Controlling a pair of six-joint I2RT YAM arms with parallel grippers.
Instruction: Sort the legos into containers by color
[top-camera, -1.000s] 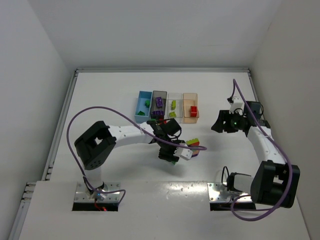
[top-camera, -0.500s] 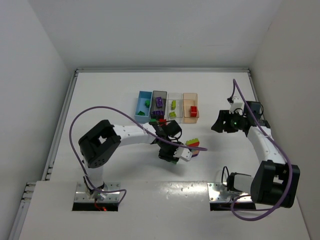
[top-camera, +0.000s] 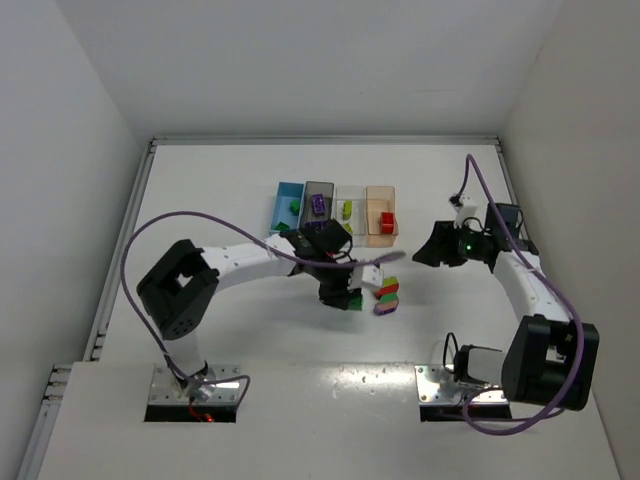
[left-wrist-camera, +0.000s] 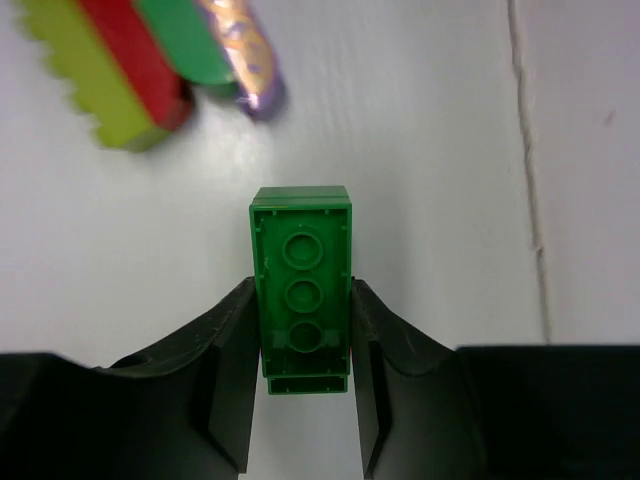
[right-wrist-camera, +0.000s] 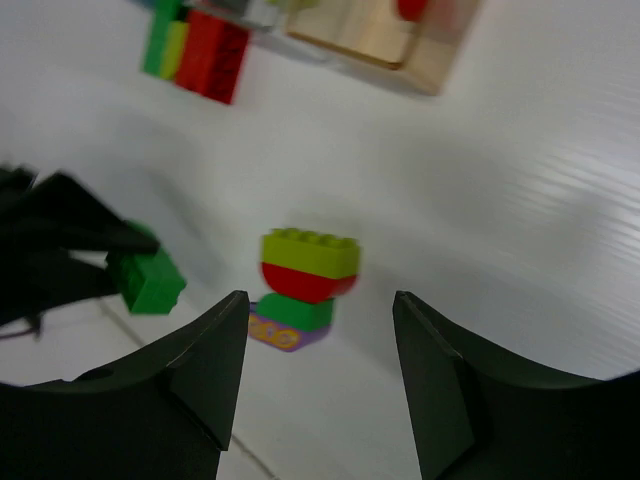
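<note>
White tabletop (top-camera: 200, 200), white walls (top-camera: 300, 70) all round. The green brick (left-wrist-camera: 300, 285) is clamped by its long sides between the left gripper (left-wrist-camera: 300, 335) fingers at mid-table, in front of the bins. The face turned to that wrist camera shows three rings.

Just beside it I see a joined stack (right-wrist-camera: 305, 285): yellow-green, red, green, then a purple piece. The marks on the purple one are too blurred for me to read. Off to the right the right gripper (right-wrist-camera: 318, 300) hovers, fingers apart and holding nothing.

Only the top view gives me the whole row:
- blue bin (top-camera: 290, 186) with green
- grey bin (top-camera: 319, 184) with purple
- clear bin (top-camera: 350, 188) with yellow-green
- tan bin (top-camera: 380, 189) with red

Only the right wrist shows a second clump (right-wrist-camera: 195, 50) of green, yellow-green and red bricks in front of the bins. Overhead, the left arm (top-camera: 250, 262) hides it.
</note>
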